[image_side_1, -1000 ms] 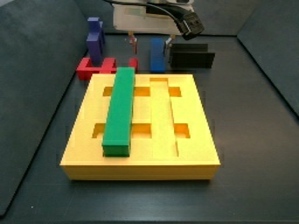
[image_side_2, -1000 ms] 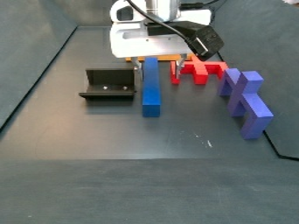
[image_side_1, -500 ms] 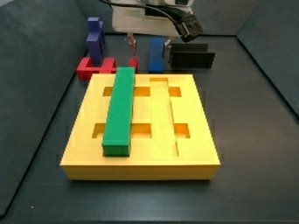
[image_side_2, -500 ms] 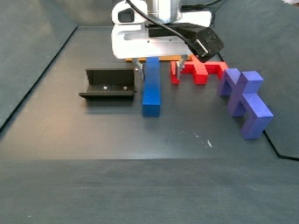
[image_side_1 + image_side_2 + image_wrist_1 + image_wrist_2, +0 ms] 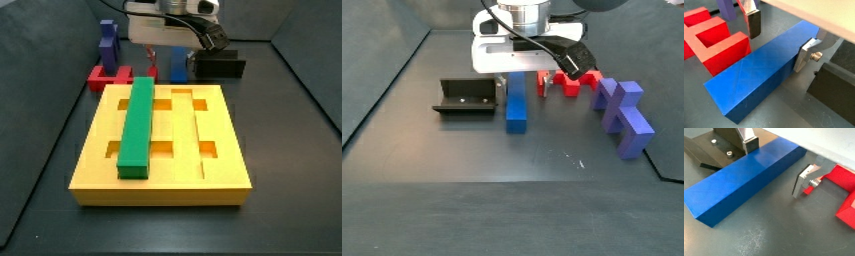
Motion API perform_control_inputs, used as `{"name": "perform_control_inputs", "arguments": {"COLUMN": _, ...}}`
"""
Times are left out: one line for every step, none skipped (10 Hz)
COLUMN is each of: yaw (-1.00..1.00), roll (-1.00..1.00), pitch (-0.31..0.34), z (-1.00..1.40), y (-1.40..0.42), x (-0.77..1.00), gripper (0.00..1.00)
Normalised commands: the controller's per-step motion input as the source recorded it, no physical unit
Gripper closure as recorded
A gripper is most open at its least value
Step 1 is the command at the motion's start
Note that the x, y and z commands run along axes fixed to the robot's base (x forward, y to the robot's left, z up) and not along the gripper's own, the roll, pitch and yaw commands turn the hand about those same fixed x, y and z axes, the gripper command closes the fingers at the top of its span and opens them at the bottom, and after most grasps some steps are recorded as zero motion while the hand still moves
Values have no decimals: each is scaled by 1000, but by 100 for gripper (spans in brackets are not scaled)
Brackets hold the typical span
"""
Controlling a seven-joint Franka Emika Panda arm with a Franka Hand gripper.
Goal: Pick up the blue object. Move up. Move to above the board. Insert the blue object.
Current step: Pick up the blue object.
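Dark floor; gripper released, fingers straddling the blue object (lying flat), beside the fixture, behind the board.

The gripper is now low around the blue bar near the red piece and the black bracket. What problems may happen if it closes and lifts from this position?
1. The gripper straddles the blue object near its middle, but the long bar may tilt when lifted.
2. The red piece lies very close beside one finger; closing may nudge it.
3. The fixture stands close on the other side, so a tilting bar may strike it.
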Motion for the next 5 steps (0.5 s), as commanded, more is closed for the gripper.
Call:
{"name": "perform_control_inputs", "arguments": {"yaw": 3, "roll": -13, "pitch": -100, "z": -89, "y": 0, "x": 0, "gripper": 0}}
{"name": "perform_control_inputs", "arguments": {"yaw": 0, "roll": -16, "pitch": -56, "z": 0, "y": 3, "x": 0, "gripper": 0}}
{"name": "perform_control_inputs", "arguments": {"yaw": 0, "roll": -26, "pitch": -4, "z": 0, "y": 40, "x": 0, "gripper": 0}}
{"name": "perform_control_inputs", "arguments": {"yaw": 0, "roll": -89, "pitch": -9, "z": 0, "y": 169, "x": 0, "gripper": 0}}
{"name": "perform_control_inputs", "arguments": {"yaw": 0, "roll": -76, "pitch": -34, "z": 0, "y": 106, "x": 0, "gripper": 0}}
